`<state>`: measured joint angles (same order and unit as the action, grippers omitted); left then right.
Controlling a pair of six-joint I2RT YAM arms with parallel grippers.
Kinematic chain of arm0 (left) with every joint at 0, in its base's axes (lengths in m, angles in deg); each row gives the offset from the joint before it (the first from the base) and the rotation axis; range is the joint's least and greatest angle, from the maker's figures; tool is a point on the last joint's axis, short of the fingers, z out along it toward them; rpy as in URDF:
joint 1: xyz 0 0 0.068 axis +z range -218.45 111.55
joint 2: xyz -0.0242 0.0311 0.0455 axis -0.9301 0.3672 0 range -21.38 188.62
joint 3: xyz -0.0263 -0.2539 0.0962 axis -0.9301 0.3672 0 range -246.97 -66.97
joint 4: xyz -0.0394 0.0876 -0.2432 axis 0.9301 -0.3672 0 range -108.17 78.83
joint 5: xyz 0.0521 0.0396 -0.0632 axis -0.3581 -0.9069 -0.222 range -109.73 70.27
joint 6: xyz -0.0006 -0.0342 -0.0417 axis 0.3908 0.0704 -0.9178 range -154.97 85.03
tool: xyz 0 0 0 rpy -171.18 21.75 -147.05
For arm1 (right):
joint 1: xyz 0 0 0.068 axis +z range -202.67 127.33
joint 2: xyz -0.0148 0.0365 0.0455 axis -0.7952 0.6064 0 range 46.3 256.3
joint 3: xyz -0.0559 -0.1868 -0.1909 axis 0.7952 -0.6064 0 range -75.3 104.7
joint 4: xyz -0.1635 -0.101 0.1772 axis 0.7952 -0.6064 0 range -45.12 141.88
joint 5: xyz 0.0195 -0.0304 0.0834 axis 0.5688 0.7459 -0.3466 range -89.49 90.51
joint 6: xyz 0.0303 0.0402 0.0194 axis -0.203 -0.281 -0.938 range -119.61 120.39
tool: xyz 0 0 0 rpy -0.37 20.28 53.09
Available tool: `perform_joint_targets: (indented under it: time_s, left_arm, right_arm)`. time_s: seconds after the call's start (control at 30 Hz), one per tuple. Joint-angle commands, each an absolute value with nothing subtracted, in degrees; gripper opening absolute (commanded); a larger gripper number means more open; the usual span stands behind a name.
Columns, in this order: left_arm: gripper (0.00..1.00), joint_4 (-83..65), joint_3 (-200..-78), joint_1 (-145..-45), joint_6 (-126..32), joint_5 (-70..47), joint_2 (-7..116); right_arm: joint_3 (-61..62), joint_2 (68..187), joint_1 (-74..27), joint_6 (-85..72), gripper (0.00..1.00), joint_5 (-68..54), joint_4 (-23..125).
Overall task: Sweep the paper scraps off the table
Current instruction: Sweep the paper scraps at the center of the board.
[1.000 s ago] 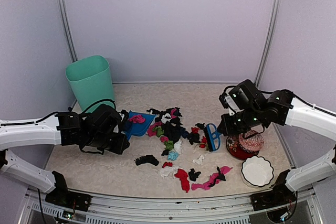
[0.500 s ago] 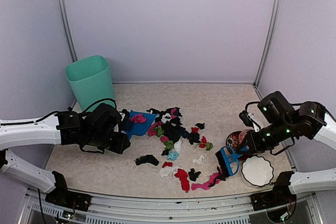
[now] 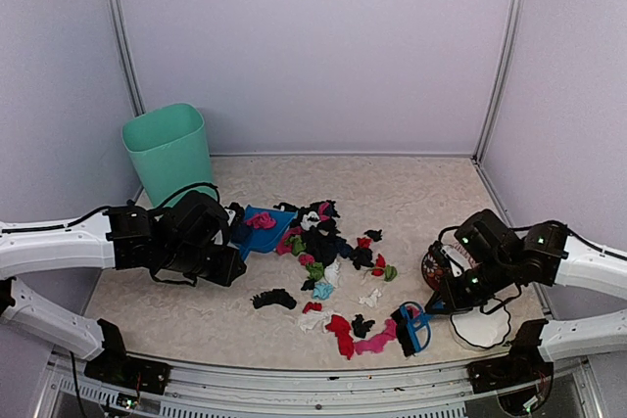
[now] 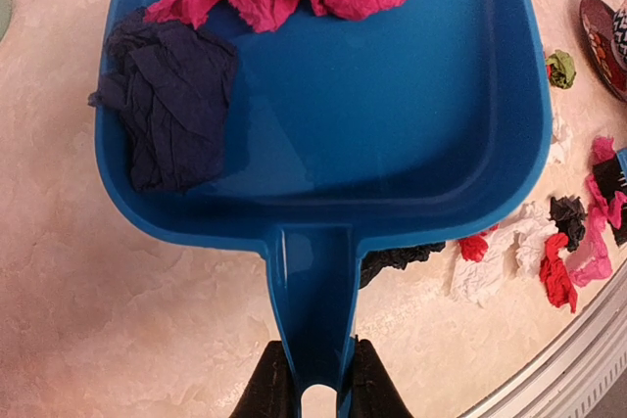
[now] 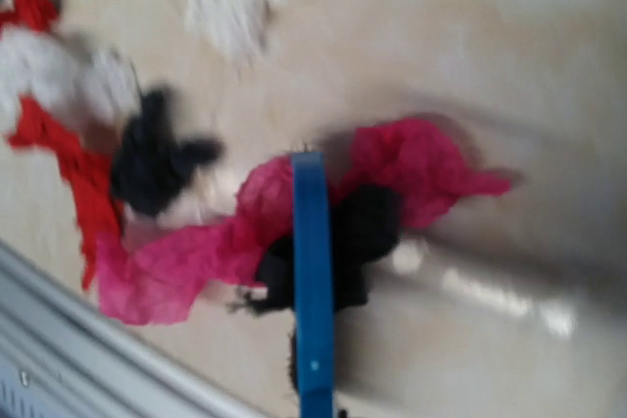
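Blue plastic marked both tools. The dustpan [image 4: 392, 124] was held by its handle in the left hand [image 4: 317, 391], whose fingers were pinched narrowly on either side of it. The brush [image 3: 416, 328] was clamped in the closed right hand [image 3: 441, 307] (its fingers were not shown in its own wrist view, but the brush stood straight out from under that camera).

The paper scraps [image 3: 323, 242] were heaped about the middle of the surface [image 3: 411, 193]. A pink and a navy piece lay inside the dustpan, and a looser line of red, black, white and pink bits ran along close to the near edge. The brush was set at the right end of that line, against a pink and a black scrap, with its long axis running roughly from near edge to far edge.

Those scraps therefore lay to the left of the brush, between it and the dustpan, whose mouth was turned toward the heap and the right edge. The right hand was judged the nearer one. A stroke leftward, and somewhat away from the near edge, would be called for.
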<state>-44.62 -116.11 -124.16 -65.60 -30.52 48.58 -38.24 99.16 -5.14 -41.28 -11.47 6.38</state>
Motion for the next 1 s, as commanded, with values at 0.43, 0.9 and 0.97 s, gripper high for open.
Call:
perform_joint_targets:
  time_s: [0.43, 0.9, 0.97]
  left_arm:
    - [0.0, -45.5, -117.5, -124.4, -66.4, -31.6, 48.2]
    - [0.0, -47.4, -118.4, -123.6, -65.8, -32.8, 47.0]
    - [0.0, -47.7, -118.4, -123.5, -65.9, -32.8, 46.6]
  right_arm:
    - [-35.5, 104.4, -4.2, -38.6, 0.0, -3.4, 31.3]
    - [-20.5, 105.1, -3.0, -21.2, 0.0, -20.1, 11.8]
    - [-21.1, 107.2, -1.0, -18.5, 0.0, -23.7, 13.1]
